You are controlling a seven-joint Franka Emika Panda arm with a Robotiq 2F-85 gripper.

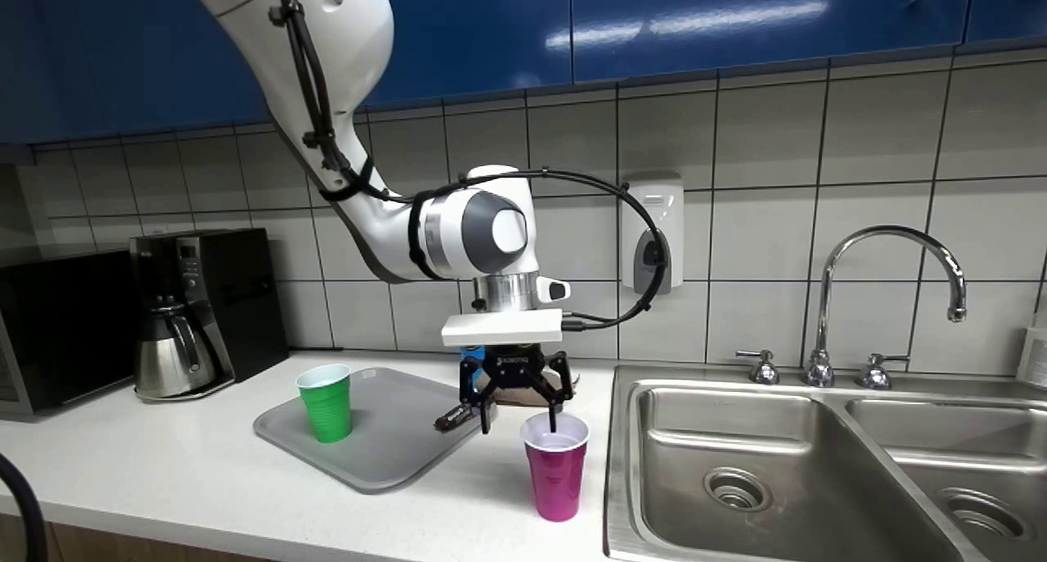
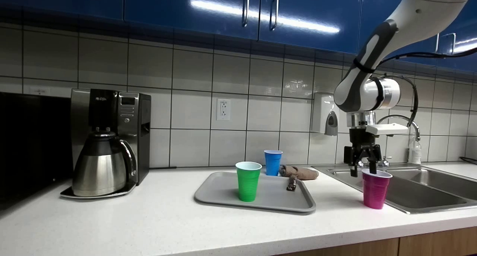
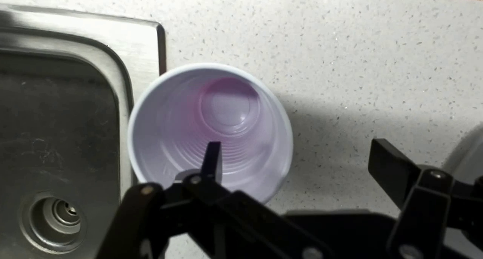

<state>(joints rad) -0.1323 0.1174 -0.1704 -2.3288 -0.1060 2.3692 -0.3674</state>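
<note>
Left of centre in the wrist view stands the upright magenta cup (image 3: 230, 115); the spread pincer (image 3: 295, 143) straddles its right rim (one finger over or inside the mouth).

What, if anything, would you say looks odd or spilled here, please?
Nothing looks spilled or damaged; the pink cup and green cup stand upright. The open gripper sits off-centre, one finger at the pink cup's mouth, the other outside.
</note>
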